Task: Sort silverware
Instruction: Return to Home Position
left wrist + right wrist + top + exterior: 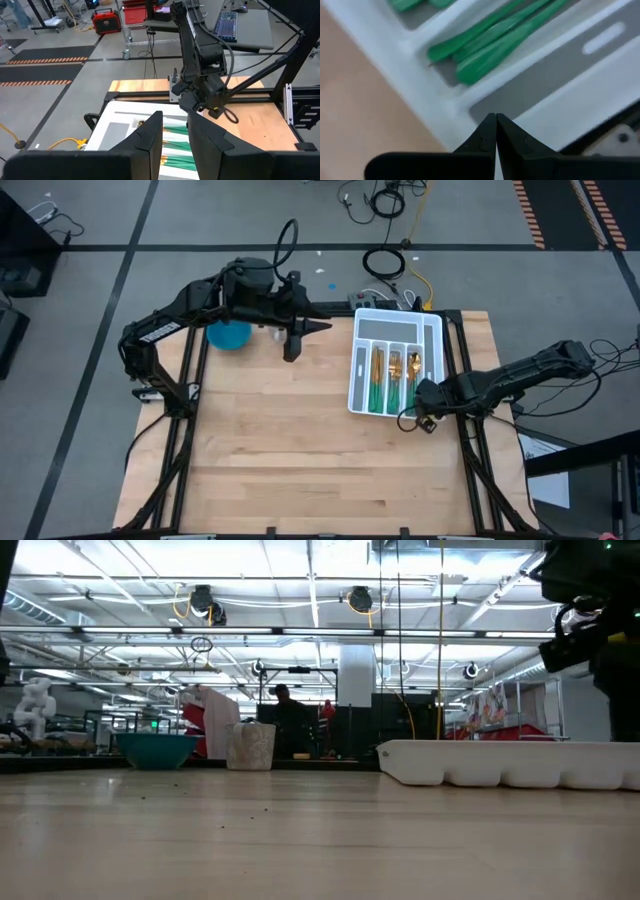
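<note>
Green-handled silverware lies in the white tray; right gripper clenched empty over its near-right corner, left gripper parted.

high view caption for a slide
Silverware in the white tray; right arm at its corner, left arm by blue bowl.

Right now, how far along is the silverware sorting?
Looks done: the silverware lies in the white tray, none loose on the table. Nothing in hand: right gripper shut, empty, at the tray's edge; left gripper open over the table. Left: parking both arms.
</note>
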